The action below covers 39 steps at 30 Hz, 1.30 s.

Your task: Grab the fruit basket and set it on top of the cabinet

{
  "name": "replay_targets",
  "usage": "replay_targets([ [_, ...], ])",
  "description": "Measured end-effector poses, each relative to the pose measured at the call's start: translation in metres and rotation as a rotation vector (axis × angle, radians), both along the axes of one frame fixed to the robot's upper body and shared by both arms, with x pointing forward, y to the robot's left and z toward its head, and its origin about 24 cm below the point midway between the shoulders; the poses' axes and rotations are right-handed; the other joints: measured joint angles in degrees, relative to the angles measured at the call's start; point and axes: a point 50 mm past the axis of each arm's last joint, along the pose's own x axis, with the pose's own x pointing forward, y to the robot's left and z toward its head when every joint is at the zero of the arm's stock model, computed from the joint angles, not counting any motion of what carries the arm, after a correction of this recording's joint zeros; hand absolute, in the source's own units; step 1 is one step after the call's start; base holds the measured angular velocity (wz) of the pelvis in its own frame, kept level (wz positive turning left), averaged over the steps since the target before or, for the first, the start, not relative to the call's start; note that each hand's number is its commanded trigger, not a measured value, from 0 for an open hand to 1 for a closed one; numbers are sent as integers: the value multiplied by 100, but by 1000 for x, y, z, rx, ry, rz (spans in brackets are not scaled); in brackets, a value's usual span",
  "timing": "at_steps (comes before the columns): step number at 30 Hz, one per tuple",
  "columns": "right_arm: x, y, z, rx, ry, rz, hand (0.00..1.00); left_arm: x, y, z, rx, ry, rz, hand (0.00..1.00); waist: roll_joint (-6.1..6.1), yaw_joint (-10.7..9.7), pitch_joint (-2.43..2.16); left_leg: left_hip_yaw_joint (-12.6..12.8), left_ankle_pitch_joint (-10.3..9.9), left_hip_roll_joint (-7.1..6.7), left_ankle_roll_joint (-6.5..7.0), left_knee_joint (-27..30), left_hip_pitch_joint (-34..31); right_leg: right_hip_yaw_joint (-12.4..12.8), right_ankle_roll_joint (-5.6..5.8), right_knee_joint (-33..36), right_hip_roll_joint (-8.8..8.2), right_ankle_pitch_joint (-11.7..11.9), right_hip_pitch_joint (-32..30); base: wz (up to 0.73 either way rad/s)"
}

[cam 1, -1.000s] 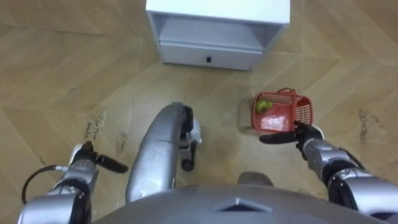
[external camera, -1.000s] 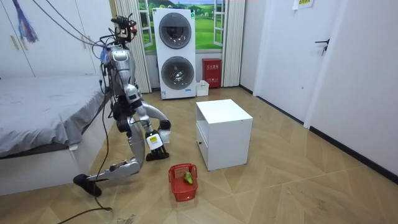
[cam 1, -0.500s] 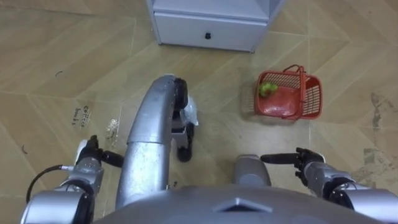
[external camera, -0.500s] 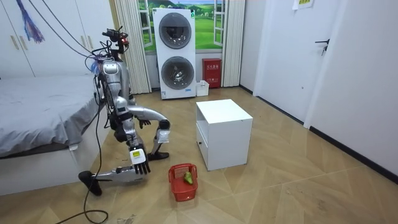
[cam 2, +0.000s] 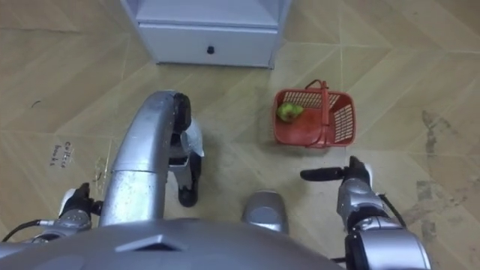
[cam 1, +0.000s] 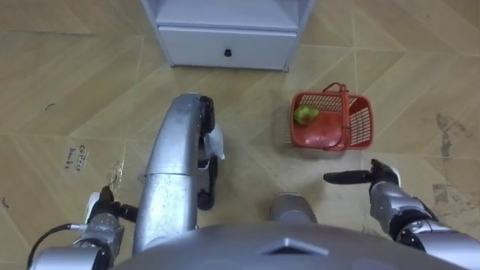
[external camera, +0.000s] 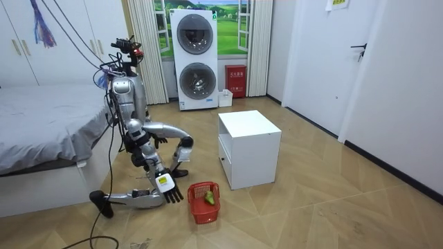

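We kneel on the wooden floor (cam 1: 75,90), facing the white cabinet (cam 1: 225,30) at twelve o'clock. The fruit basket (cam 1: 330,121) sits on the floor at about one o'clock, handle upright, with a green fruit (cam 1: 304,114) in its nine-o'clock end. Our right hand (cam 1: 382,178) hovers near the basket's five o'clock, apart from it, its fingers (cam 1: 345,177) straight, empty and pointing toward nine. Our left hand (cam 1: 105,214) hangs low at seven o'clock, open and empty.

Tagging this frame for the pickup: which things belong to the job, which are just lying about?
Job: fruit basket on the floor; green fruit in it; right hand, fingers open, apart from the basket.
Lying about: white cabinet; stacked washing machines; bed; red box beside the machines.
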Motion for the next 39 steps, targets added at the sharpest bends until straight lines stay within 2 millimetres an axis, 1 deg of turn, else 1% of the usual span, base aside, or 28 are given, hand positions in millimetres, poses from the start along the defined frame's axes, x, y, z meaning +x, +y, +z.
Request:
replay_targets([
  [2,19,-2,14,-41,-100,13,0,1,1,1,17,-12,1,0,11,2,-6,-111,-51,-46,-117,-1,8,92,0,-6,53,0,-41,-20],
  [3,24,-3,18,-53,-126,14,0,2,0,1,21,-13,-5,0,8,-10,-5,-135,-58,-87,-136,-9,8,109,0,-12,47,0,-44,-17],
  [4,34,-4,25,-73,-170,13,0,3,-1,1,22,-15,-23,0,-4,-21,1,-151,-61,-137,-150,-25,7,145,0,-19,26,0,-55,-3],
  [5,42,-4,31,-95,-214,10,0,3,-1,1,22,-15,-36,0,-32,-54,16,-146,-56,-204,-181,-61,6,142,0,-33,-9,1,-52,0],
  [8,59,-4,42,-133,-276,20,0,9,-1,2,22,-34,-46,0,-89,-55,43,-143,-57,-211,-188,-66,-24,141,0,-37,-36,1,-81,2],
  [11,68,-5,49,-142,-314,10,0,7,-2,2,19,-32,-65,0,-114,-50,37,-139,-58,-246,-186,-60,-69,116,1,-51,-50,1,-90,6],
  [16,74,-5,56,-153,-362,7,0,-7,7,2,35,0,-59,0,-115,19,34,-141,-60,-265,-179,-61,-79,67,1,-77,-58,1,-72,4],
  [18,74,-6,57,-157,-367,6,0,-13,13,3,47,16,-54,0,-109,85,39,-147,-60,-266,-180,-62,-84,55,0,-79,-44,1,-72,0],
  [19,74,-9,58,-163,-366,4,0,-14,14,3,51,19,-53,0,-97,163,49,-145,-60,-277,-180,-65,-96,40,0,-80,-48,1,-76,5],
  [21,74,-12,59,-170,-365,8,0,-13,16,4,56,17,-54,0,-94,284,56,-145,-60,-291,-179,-67,-113,4,-2,-91,-55,2,-76,7],
  [23,74,-15,59,-164,-358,9,0,-12,18,5,62,17,-55,0,-132,442,85,-149,-60,-304,-179,-66,-136,-25,-3,-106,-55,3,-78,6],
  [25,76,-18,58,-162,-344,-3,0,-12,19,5,63,19,-56,0,-154,525,109,-151,-59,-311,-177,-65,-153,-48,-4,-115,-54,3,-77,5],
  [27,77,-22,58,-155,-338,-21,0,-13,18,4,58,26,-66,0,-139,620,136,-156,-57,-313,-173,-56,-178,-64,-4,-116,-47,3,-83,5],
  [28,78,-25,59,-150,-333,-23,0,-13,18,4,53,31,-71,0,-121,660,153,-155,-54,-321,-167,-52,-195,-75,-4,-118,-48,3,-86,4],
  [29,78,-27,60,-149,-332,-25,0,-13,18,4,50,33,-71,0,-112,668,158,-154,-50,-329,-162,-52,-207,-86,-4,-118,-50,4,-90,11],
  [31,76,-33,61,-152,-325,-31,0,-15,19,4,48,44,-69,0,-63,688,170,-174,-13,-408,-149,-55,-287,-211,-9,-134,-65,6,-93,19],
  [32,76,-35,61,-153,-325,-33,0,-16,20,4,49,47,-68,0,-52,711,179,-174,-9,-411,-145,-54,-300,-223,-9,-135,-65,6,-101,10],
  [35,75,-42,62,-138,-321,-38,0,-15,27,7,51,55,-72,0,-17,912,200,-164,-6,-416,-138,-50,-342,-276,-10,-136,-95,7,-142,1],
  [36,74,-43,62,-131,-317,-40,0,-15,28,7,54,56,-73,0,2,947,204,-163,-6,-420,-137,-49,-354,-280,-10,-137,-93,7,-146,5],
  [38,72,-49,60,-118,-287,-33,0,-20,28,6,51,71,-76,0,121,1016,215,-154,15,-426,-102,-35,-418,-294,-10,-133,-94,7,-177,6],
  [39,71,-50,59,-116,-278,-30,0,-22,28,6,50,75,-75,0,140,1036,214,-146,17,-426,-98,-35,-427,-291,-10,-133,-100,7,-185,3],
])
